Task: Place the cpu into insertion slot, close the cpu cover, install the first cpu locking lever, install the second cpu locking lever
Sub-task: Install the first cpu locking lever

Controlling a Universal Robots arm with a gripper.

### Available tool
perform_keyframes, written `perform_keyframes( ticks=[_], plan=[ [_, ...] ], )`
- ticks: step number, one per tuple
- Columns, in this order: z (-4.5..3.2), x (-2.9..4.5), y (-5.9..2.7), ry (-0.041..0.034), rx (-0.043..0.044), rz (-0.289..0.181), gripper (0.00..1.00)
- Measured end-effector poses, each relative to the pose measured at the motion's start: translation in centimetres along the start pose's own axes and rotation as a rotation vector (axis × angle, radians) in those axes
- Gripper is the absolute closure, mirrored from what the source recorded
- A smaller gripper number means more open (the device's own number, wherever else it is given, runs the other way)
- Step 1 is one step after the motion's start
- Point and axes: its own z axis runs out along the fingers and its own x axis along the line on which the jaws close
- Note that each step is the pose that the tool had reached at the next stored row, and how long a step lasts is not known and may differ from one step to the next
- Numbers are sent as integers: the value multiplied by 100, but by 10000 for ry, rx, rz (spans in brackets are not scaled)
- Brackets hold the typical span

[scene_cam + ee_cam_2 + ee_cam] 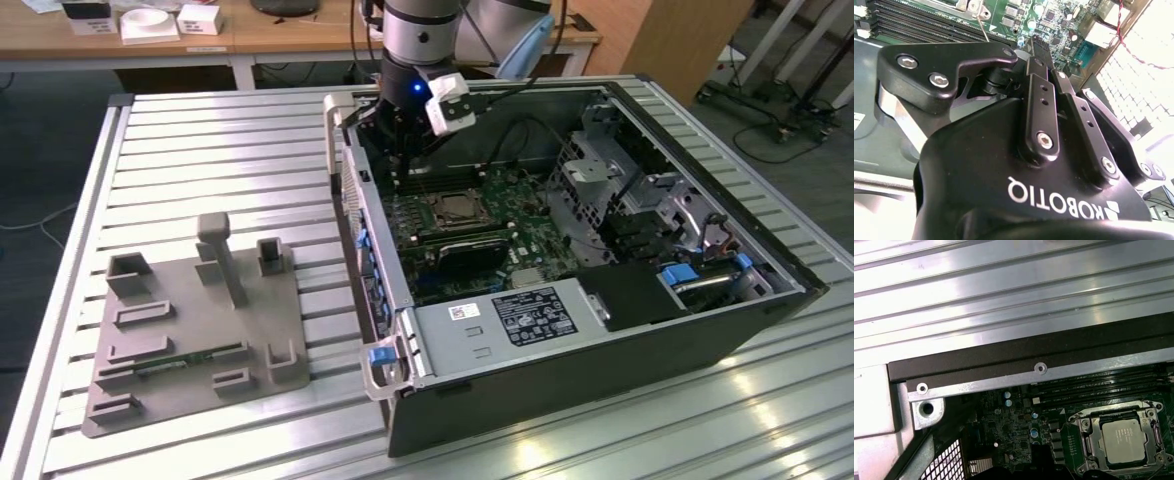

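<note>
The cpu [1124, 440], a square chip with a silver-grey top, lies flat in the insertion slot [1075, 418] on the green board. The cpu cover [1097, 442] rests flat around it as a silver frame. In the exterior view the cpu [457, 208] sits mid-board inside the open computer case. My gripper [399, 160] hangs inside the case, beyond the socket and close to the case wall on the exterior view's left. In the second wrist view my gripper [1032, 47] has its black links drawn together, with nothing seen between them. A thin wire rod [985, 30] stands up beside it.
Long black memory slots [1104, 385] run between the socket and the case wall [350, 200]. A silver-grey box with a white label [527, 315] fills the case's near end. A grey fixture plate [187, 330] with upright blocks lies on the slatted table at the exterior view's left.
</note>
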Motion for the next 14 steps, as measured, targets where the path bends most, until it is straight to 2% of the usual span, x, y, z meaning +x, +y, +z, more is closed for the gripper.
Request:
perform_keyframes(
  ticks=[5,8,14],
  plan=[
    [0,1,0,0,0,-17,90],
    [0,2,0,-1,0,-186,90],
    [1,10,47,2,1,-303,90]
  ],
)
